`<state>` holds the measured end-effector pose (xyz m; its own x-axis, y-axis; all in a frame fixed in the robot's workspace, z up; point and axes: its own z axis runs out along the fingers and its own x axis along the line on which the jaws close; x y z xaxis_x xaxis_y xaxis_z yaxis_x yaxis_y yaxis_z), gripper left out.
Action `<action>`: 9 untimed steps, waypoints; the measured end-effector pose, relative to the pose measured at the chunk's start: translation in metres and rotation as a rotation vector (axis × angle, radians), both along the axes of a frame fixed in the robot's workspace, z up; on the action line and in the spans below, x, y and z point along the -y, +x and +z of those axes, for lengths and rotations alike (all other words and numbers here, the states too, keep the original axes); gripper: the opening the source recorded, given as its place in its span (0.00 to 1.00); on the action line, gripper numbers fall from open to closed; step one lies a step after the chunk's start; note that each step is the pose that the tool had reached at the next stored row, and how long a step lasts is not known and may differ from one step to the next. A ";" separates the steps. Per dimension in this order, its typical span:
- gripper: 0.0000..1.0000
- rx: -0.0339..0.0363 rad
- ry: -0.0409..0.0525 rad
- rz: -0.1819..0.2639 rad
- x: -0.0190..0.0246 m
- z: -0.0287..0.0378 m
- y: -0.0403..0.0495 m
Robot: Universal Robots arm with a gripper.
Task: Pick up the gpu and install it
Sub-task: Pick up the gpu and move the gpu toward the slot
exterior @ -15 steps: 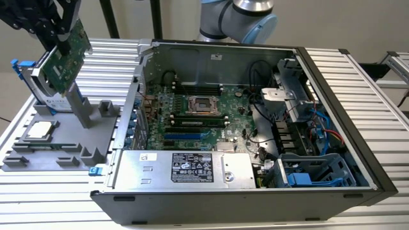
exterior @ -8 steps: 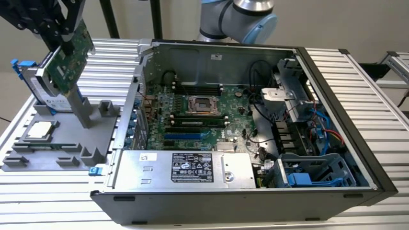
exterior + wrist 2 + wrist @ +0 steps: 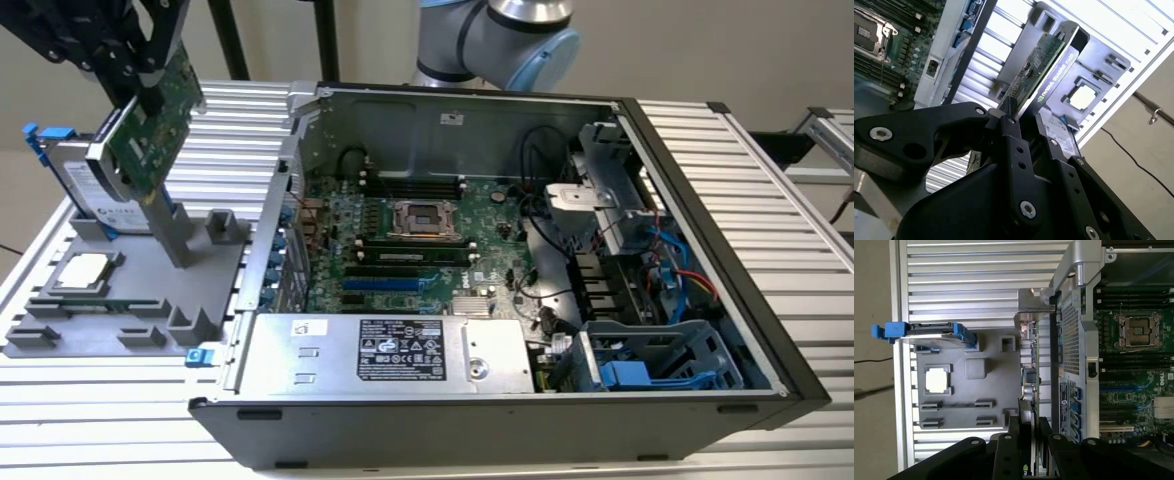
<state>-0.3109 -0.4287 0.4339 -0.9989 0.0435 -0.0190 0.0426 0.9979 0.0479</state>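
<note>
The gpu (image 3: 151, 125) hangs on edge over the grey holder tray (image 3: 134, 305) at the exterior view's left, green circuit-board back showing and its silver bracket (image 3: 170, 225) at the far end. My gripper (image 3: 127, 55) is shut on the card's upper edge. In both wrist views the black fingers (image 3: 1010, 131) clamp the thin card (image 3: 1040, 62) from both sides, and it shows edge-on (image 3: 1029, 372) between the tray and the case wall. The open computer case (image 3: 441, 425) lies to the exterior view's right, its motherboard expansion slots (image 3: 398, 284) uncovered.
On the tray stand a silver hard drive with blue trim (image 3: 78, 180) and a small square CPU chip (image 3: 83, 270). Inside the case are the power supply (image 3: 400, 350), drive cage (image 3: 667, 370) and cables. The arm's base (image 3: 501, 35) rises behind the case.
</note>
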 end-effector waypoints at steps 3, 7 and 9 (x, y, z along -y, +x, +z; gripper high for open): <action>0.00 0.0000 -0.0002 0.000 0.0000 0.0000 0.0026; 0.00 -0.0001 -0.0004 0.000 0.0000 0.0000 0.0060; 0.00 0.0000 -0.0005 0.000 0.0000 0.0000 0.0077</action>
